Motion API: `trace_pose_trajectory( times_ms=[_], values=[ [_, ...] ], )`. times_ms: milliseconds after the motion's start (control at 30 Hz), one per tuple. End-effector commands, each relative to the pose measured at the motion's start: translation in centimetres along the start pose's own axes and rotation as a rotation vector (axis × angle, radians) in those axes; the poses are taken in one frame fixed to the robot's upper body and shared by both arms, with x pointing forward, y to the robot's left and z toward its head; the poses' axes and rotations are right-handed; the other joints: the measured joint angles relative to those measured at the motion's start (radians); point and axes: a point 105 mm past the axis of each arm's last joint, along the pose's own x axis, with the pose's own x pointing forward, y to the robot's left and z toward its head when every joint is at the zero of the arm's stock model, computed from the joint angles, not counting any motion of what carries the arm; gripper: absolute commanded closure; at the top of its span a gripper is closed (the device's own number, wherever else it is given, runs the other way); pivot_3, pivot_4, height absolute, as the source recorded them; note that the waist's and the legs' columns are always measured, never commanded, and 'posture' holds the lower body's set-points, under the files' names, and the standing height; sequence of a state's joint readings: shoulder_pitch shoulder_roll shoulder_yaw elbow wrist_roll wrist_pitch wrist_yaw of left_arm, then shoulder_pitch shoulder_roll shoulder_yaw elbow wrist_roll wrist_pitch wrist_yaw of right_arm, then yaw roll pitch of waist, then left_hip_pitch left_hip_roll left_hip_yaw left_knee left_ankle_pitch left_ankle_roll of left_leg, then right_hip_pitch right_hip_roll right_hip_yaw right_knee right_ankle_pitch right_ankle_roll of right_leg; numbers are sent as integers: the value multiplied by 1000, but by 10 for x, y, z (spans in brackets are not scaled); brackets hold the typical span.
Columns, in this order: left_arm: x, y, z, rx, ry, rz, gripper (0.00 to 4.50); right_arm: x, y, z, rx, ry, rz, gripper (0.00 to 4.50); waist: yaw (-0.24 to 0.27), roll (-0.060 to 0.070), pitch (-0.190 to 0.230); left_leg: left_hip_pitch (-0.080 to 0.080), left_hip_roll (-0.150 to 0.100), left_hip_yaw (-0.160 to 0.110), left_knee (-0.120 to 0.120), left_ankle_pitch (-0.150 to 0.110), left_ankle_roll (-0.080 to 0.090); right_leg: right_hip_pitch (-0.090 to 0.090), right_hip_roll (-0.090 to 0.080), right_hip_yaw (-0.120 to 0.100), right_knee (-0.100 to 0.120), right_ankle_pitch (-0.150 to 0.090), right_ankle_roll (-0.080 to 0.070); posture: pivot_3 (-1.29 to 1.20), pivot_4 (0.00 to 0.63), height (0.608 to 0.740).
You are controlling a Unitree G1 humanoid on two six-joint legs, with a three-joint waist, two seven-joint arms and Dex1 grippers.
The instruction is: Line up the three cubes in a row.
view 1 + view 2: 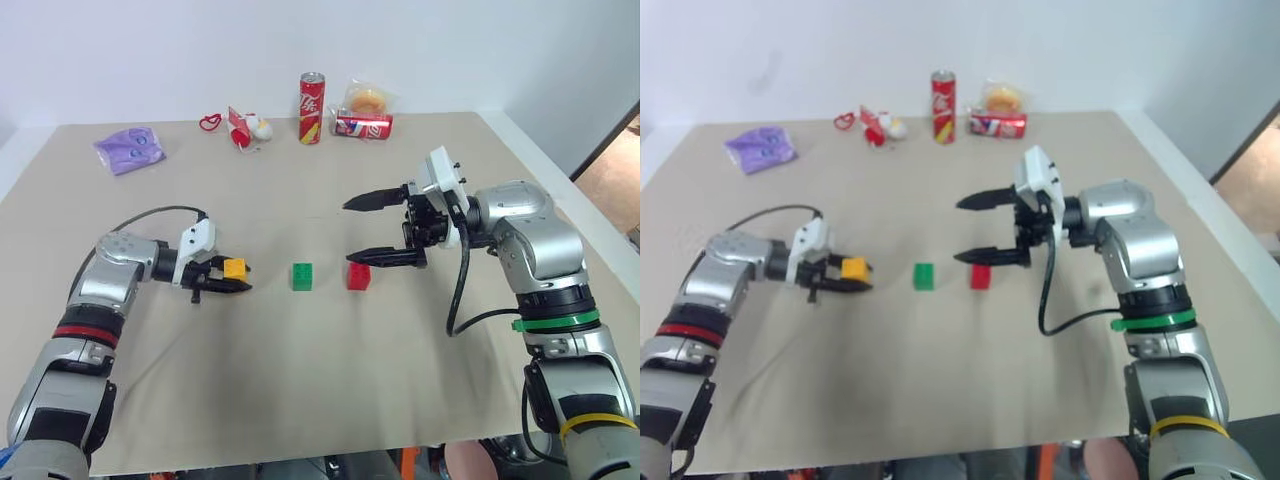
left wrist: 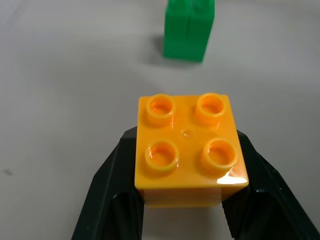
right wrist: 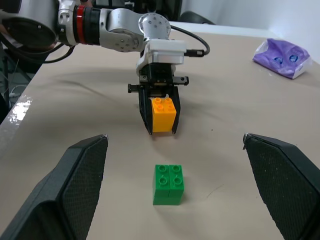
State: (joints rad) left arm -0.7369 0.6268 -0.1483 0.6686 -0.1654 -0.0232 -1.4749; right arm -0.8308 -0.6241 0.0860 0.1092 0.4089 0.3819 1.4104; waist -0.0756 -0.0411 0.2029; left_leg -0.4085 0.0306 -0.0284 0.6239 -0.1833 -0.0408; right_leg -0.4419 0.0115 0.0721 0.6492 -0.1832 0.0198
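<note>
On the beige table [image 1: 300,400], mid-frame, the small green plastic brick cube [image 1: 301,276] sits between the yellow plastic brick cube [image 1: 235,268] at its left and the red plastic brick cube [image 1: 358,276] just right.

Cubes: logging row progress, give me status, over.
Left gripper shut on yellow cube. Right gripper open above red cube. Green cube beside red. Nothing in the way.
</note>
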Motion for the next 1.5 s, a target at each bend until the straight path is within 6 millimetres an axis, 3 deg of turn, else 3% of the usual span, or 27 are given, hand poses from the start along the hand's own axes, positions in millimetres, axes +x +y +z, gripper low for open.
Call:
trace_pose_trajectory(
  times_ms=[33,300,500,1067,1500],
  values=[
    [10,8,10,51,-21,-5,3113,-4,3,11,-43,-10,-4,0,1,0,0,-1,0,0,0,0,0,0,0,0,0,0,0,0,150,740],
    [38,7,27,66,-88,-74,3113,-7,7,11,-28,-6,-6,0,5,0,0,-3,-1,0,2,0,0,0,-1,0,0,2,3,0,150,740],
    [44,2,31,115,-74,-151,3113,-12,17,12,5,-4,62,0,1,0,0,-2,0,-1,2,0,0,0,1,0,0,2,3,0,150,740],
    [3,14,11,128,23,-75,3113,-16,20,6,12,16,52,0,-2,0,0,-2,0,0,2,0,0,0,1,0,0,2,3,0,150,740],
    [19,6,11,99,-33,-104,3113,-13,18,6,3,15,55,0,1,0,0,-2,0,-1,2,0,0,0,0,0,0,2,3,0,150,740]
  ],
)
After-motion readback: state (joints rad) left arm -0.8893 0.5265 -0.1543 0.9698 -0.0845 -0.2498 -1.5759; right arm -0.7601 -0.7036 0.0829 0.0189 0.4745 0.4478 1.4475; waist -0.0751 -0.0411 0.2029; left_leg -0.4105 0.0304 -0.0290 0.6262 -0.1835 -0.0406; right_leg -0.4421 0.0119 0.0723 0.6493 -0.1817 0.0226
